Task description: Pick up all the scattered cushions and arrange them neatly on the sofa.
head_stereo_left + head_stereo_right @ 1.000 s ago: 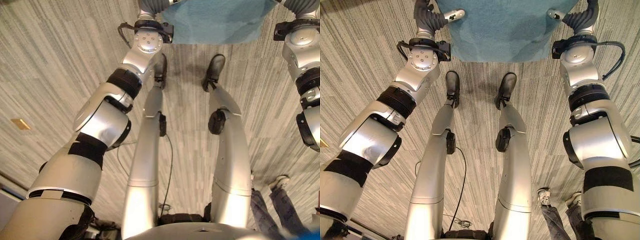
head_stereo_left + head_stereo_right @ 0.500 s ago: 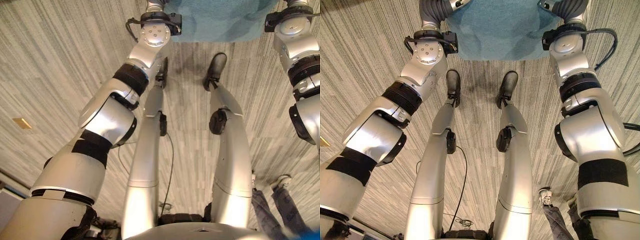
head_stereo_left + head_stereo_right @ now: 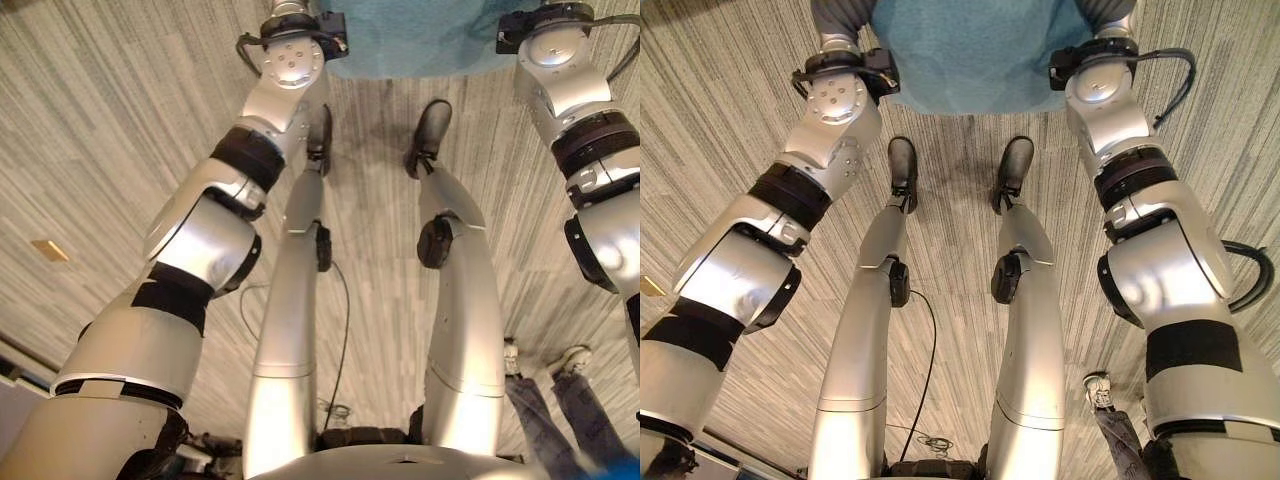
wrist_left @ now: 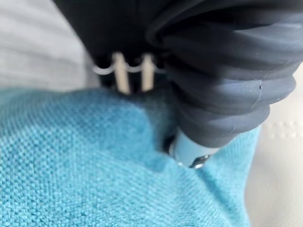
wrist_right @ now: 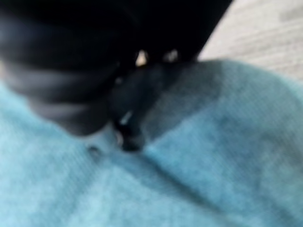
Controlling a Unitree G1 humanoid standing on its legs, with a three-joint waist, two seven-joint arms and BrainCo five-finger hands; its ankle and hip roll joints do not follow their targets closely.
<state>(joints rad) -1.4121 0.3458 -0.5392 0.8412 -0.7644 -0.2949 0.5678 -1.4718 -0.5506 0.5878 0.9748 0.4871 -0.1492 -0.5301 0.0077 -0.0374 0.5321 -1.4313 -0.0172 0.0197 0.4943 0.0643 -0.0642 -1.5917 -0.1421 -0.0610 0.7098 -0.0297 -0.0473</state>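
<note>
Your robot holds one teal cushion (image 3: pixel 975 50) between both arms above the carpet (image 3: pixel 720 130); the fingers of both hands are partly closed; no sofa placement yet.

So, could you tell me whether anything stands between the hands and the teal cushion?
Nothing visible does. The teal cushion lies between both arms, and each wrist view shows its cloth right against the left hand and the right hand.
</note>
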